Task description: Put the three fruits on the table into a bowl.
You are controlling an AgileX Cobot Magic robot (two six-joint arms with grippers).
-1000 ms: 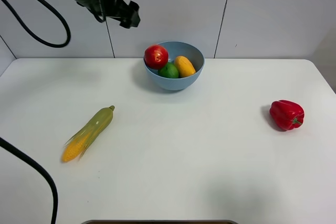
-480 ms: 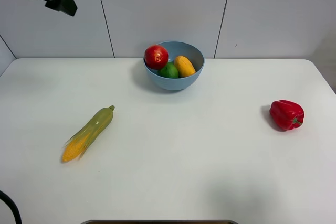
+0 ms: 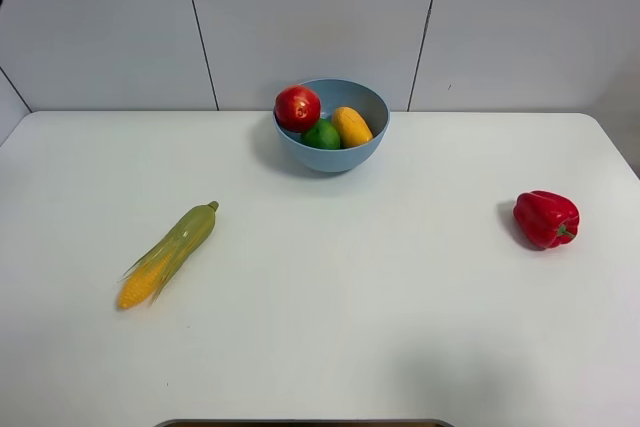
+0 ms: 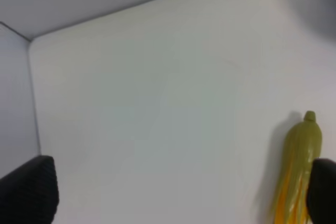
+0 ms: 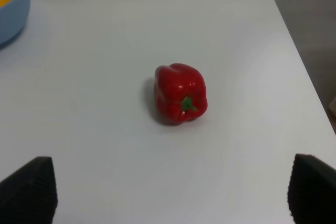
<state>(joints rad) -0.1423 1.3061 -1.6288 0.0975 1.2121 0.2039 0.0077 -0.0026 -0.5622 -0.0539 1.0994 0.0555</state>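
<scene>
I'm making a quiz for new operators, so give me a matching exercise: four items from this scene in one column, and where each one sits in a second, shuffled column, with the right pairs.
Column 1:
1. apple
2. corn cob
3. bell pepper
4. mango

Column 2:
A. lying on the table, left side of the high view
B. in the bowl, at its right side
C. on the table, right side of the high view
D. in the bowl, at its left rim

Pairs: 1-D, 2-A, 3-C, 4-B
</scene>
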